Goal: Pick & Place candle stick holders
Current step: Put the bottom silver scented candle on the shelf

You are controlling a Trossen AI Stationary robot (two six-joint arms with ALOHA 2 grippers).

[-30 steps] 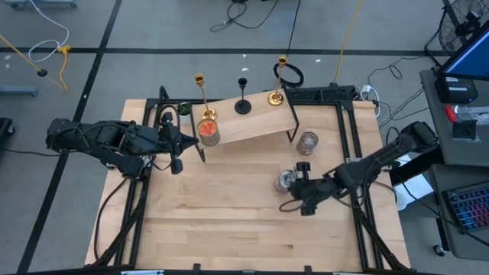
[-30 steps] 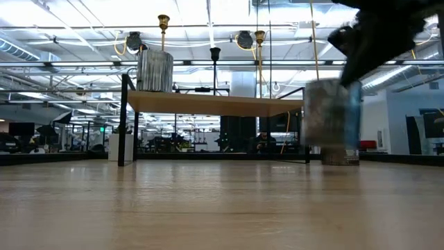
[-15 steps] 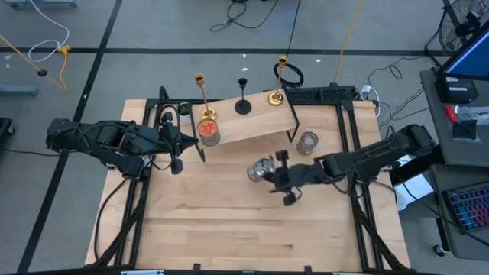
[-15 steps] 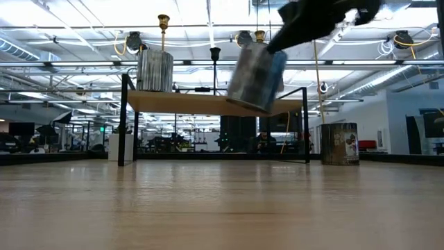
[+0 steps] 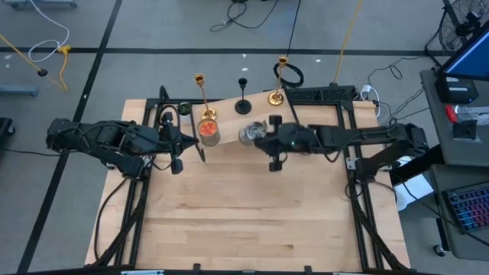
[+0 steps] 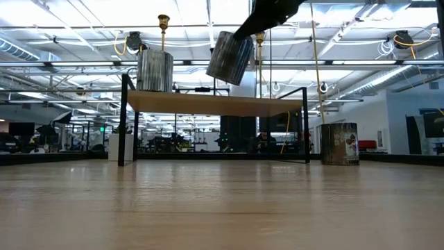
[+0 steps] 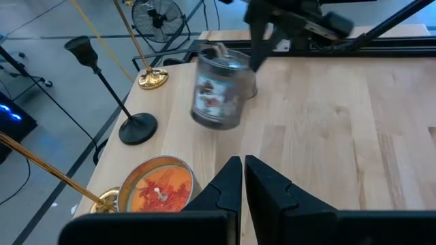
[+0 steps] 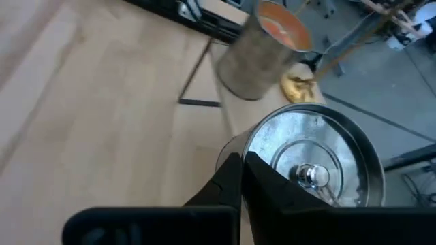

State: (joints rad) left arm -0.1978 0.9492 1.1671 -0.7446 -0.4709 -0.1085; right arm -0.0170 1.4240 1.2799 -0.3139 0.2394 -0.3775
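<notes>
Two gold candlesticks (image 5: 203,95) (image 5: 279,80) and a short black candlestick (image 5: 243,98) stand on their round bases on the raised wooden shelf (image 5: 263,121) at the table's far side. The black one also shows in the left wrist view (image 7: 112,92). My right gripper (image 5: 264,134) is shut on a silver lidded jar (image 5: 250,134) over the shelf's middle. My left gripper (image 7: 242,170) is shut and empty at the shelf's left end, beside an open jar with an orange candle (image 5: 208,131). My right gripper holds the silver jar at its top edge, by the lid's rim (image 8: 240,155), pinched between the two fingers. The fingers (image 7: 262,37) come from the table's right, slanting down. The jar (image 6: 229,57) hangs tilted below them, lifted clear above the shelf top.
A second lidded jar (image 6: 340,144) stands on the table right of the shelf, under my right arm. The shelf stands on thin black legs (image 6: 125,118). Black frame rails (image 5: 353,153) run along both table sides. The near half of the table (image 5: 244,221) is bare wood.
My right gripper has carried the silver jar from low at the table's right toward the left and far edge and upward, to above the shelf. The jar has tipped as it rose.
</notes>
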